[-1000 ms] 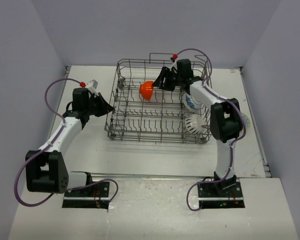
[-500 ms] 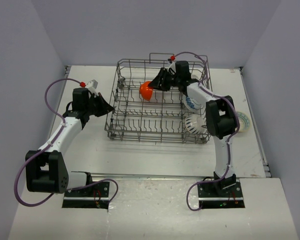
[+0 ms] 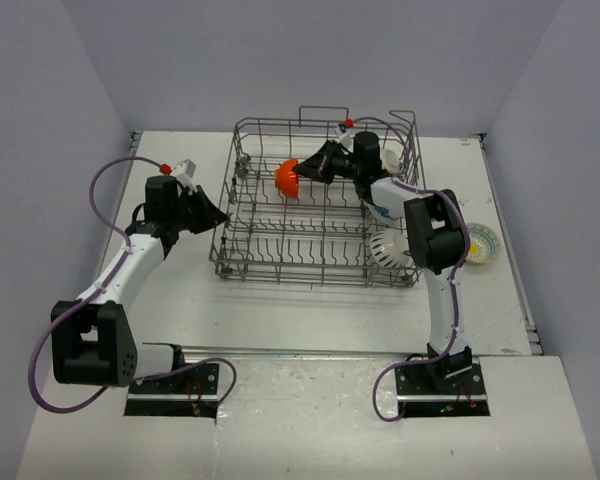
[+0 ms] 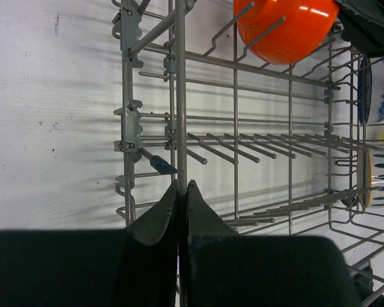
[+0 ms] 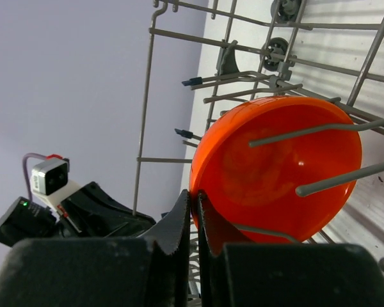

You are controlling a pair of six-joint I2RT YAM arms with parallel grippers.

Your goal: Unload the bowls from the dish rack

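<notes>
The grey wire dish rack stands in the middle of the table. An orange bowl leans among the tines in its far row. My right gripper is shut on that bowl's rim, one finger inside and one outside. A white bowl with blue pattern and a striped white bowl stand at the rack's right end. My left gripper is shut on the rack's left rim wire. In the left wrist view the orange bowl shows at the top.
A pale patterned bowl lies on the table to the right of the rack, beside the right arm's elbow. The rack's handle loop rises at the far side. Grey walls close in the table on three sides.
The right gripper has reached further left and closed on the orange bowl's rim; the bowl has shifted a little to the left. The left arm has not moved.
</notes>
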